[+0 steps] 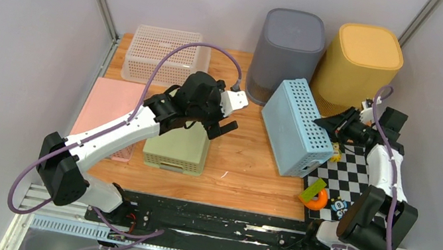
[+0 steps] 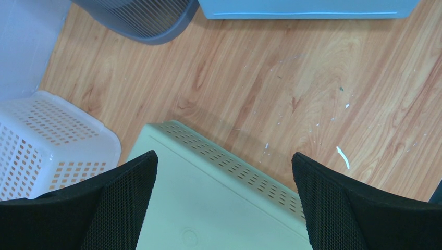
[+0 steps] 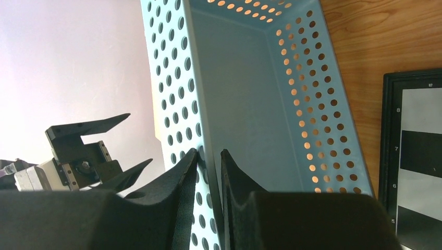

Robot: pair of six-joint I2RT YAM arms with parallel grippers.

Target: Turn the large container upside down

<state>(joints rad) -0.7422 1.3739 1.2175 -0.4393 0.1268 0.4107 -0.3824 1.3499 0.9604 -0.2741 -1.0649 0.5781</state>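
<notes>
Right gripper up close: narrow, pinched onto one perforated side wall of the large container, one black finger on the outer face of that wall, the other on the inner face. Firm hold, wall sandwiched between the pads.

Large container itself: light blue, tipped up on its side, right of centre on the wooden table. Open mouth toward the right, plain base toward the left, a hole-dotted long wall facing up. Far end just beside the grey bin, near end at the edge of the checkerboard mat. Not upside down yet.

Over to the left gripper: spread wide, nothing between the fingers, hanging above the far right corner of a pale green container lying base-up, left of centre. Clear of the large container, a strip of bare wood between the two.

Round the edges now: white lattice basket at the far left, pink tray along the left side, just beside the pale green container. Yellow bin at the far right, next to the grey bin. Orange ring with a green block across it, at the near left corner of the checkerboard mat.
</notes>
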